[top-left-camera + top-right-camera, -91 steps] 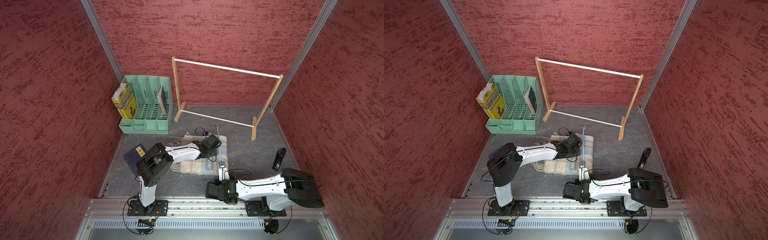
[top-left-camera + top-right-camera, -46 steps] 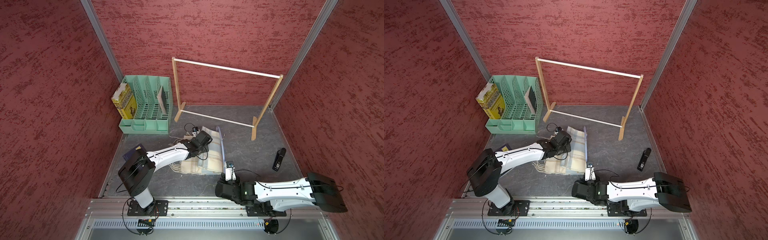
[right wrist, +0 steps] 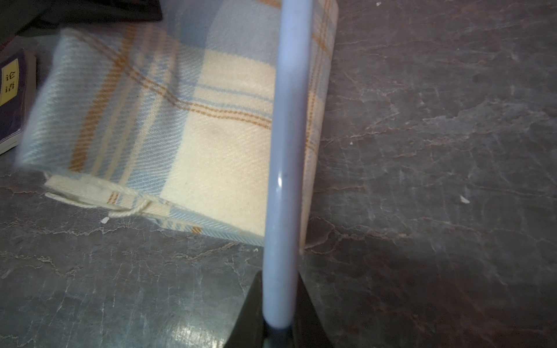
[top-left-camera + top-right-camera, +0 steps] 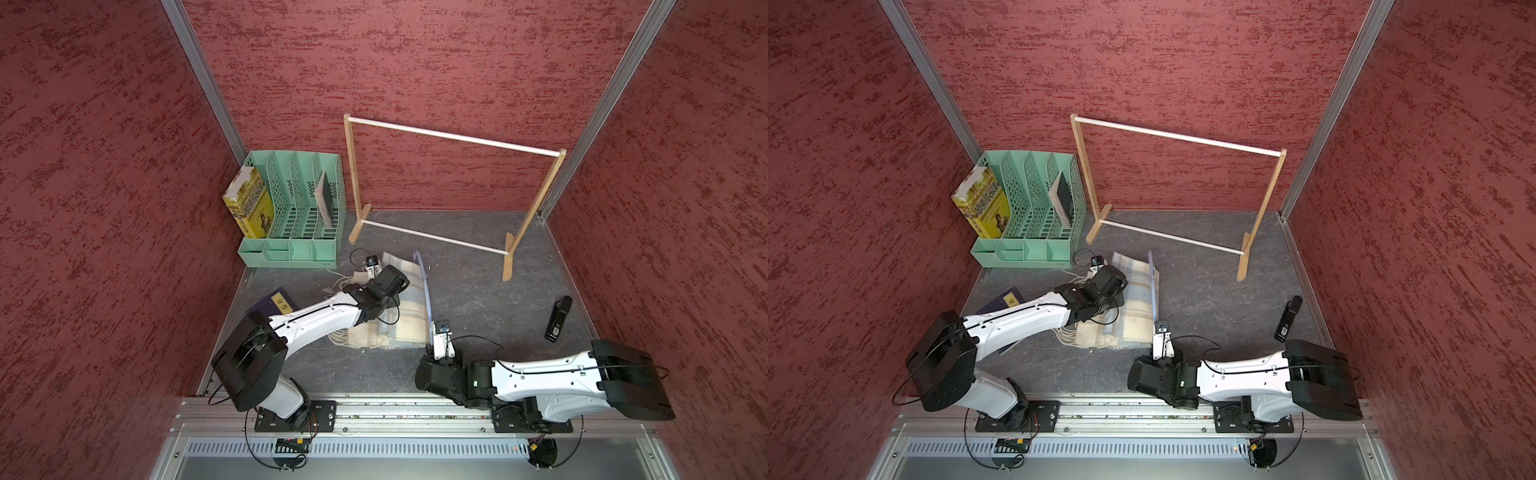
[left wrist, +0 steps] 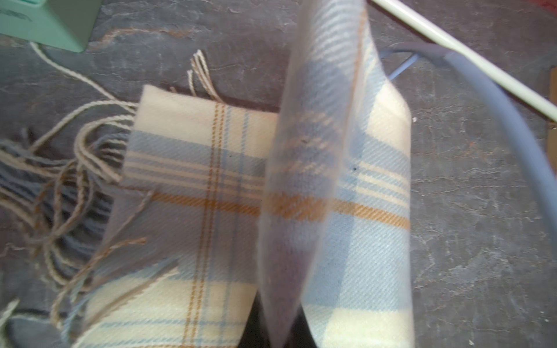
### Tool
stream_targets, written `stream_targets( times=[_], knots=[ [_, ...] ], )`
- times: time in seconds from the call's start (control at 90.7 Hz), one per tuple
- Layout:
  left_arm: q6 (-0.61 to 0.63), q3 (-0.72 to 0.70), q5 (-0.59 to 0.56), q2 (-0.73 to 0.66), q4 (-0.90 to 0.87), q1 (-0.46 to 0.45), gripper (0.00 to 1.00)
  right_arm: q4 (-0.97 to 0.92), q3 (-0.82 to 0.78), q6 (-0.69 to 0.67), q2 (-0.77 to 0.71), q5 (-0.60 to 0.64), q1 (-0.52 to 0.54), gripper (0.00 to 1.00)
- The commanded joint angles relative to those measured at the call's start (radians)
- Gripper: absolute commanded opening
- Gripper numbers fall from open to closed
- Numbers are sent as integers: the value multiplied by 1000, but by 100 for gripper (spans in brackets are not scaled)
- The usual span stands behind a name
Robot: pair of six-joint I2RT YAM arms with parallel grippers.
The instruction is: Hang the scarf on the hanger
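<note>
One rack (image 4: 453, 136) behind scarf (image 4: 409, 326), hanger (image 4: 427, 286); organizer (image 4: 291, 254) near.

论语 on yellow label (image 3: 9, 82), dark-blue book (image 3: 12, 123)

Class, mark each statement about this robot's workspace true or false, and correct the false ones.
1. The right gripper is shut on the thin light-blue curved hanger. True.
2. The cream and light-blue plaid scarf hangs over the wooden rack's white rod. False: the rod carries nothing; the scarf lies mostly on the grey table.
3. A yellow book stands in the mint-green file organiser. True.
4. The left gripper is open over bare table. False: it is shut on a raised fold of the scarf.
</note>
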Motion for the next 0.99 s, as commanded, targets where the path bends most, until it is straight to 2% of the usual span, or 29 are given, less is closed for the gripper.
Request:
stream_targets(
  times=[0.0, 0.32, 0.562, 0.838, 0.981],
  knots=[
    [28, -11, -48, -48, -23, 10, 0, 31, 45, -5, -12, 51, -3, 0],
    [57, -32, -61, -159, -78, 20, 0, 109, 80, -67, 31, 18, -3, 0],
    [90, -62, -29, -173, -71, 57, 0, 179, 117, -135, 70, -22, -2, 0],
    [114, -80, -33, -188, -52, 103, 0, 192, 137, -128, 171, -64, -11, 0],
    [125, -109, -35, -198, -45, 134, 0, 184, 117, -98, 173, -63, -18, 0]
  ],
)
